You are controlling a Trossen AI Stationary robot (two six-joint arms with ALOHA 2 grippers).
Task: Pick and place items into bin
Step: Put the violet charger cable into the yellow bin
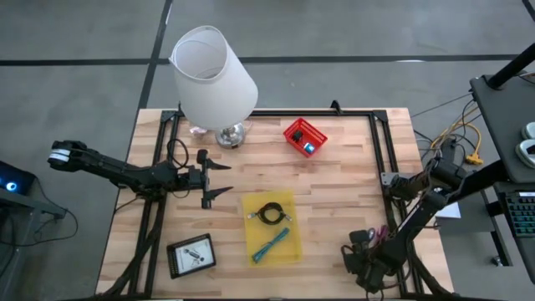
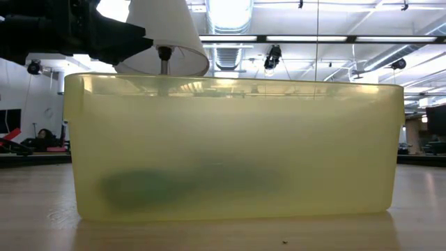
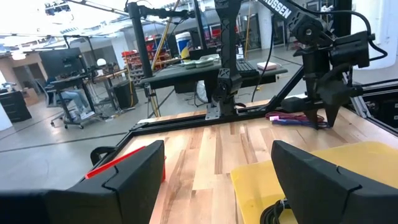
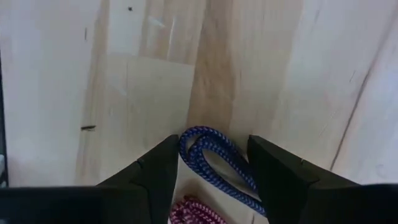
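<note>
Tabletop (image 1: 334,201), wood. We list: yellow bin (image 1: 272,226) near centre, holding a black coiled cable (image 1: 269,213) and a teal strip (image 1: 272,246).

Right hand (image 4: 211,165), at the tabletop's near right corner, pointing down: fingers apart, straddling a blue cord (image 4: 214,155) and not yet clamped on it; a pink cord (image 4: 196,211) lies just beside.

Left hand (image 1: 219,178), left of the bin: released, fingers wide, holding nothing.

Also: white lamp (image 1: 213,75), red basket (image 1: 303,136), black tray (image 1: 191,255).
</note>
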